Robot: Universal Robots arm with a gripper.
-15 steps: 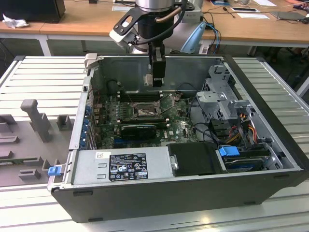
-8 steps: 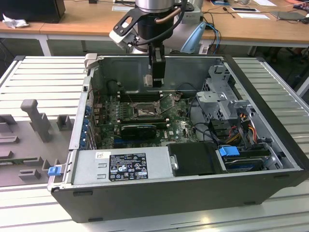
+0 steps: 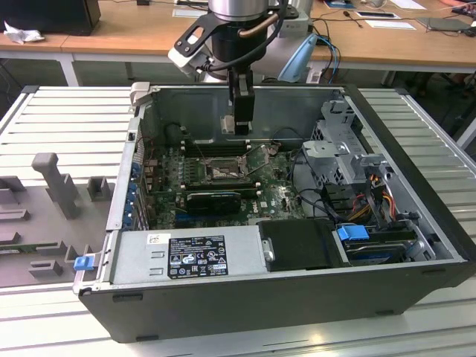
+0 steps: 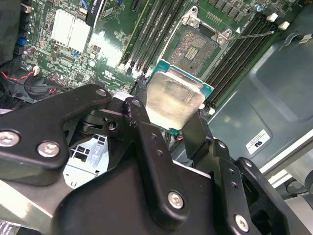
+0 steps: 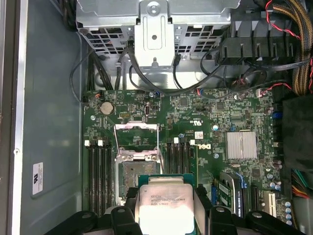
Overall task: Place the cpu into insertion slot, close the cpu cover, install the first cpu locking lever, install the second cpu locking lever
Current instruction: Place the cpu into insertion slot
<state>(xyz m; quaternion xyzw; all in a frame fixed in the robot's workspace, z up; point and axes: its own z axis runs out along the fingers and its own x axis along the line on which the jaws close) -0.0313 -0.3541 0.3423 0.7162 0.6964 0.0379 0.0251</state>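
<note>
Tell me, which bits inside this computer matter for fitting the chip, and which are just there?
Part of the job:
- gripper, shut on the cpu
- insertion slot, empty
- cpu cover, swung open

Just lying about:
- memory slots
- power supply
- drive cage
- cables

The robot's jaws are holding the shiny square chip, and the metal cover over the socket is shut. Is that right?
Not quite. The jaws do hold the cpu, but the cpu cover is flipped open, not shut, leaving the insertion slot bare; the first wrist view shows it.
</note>
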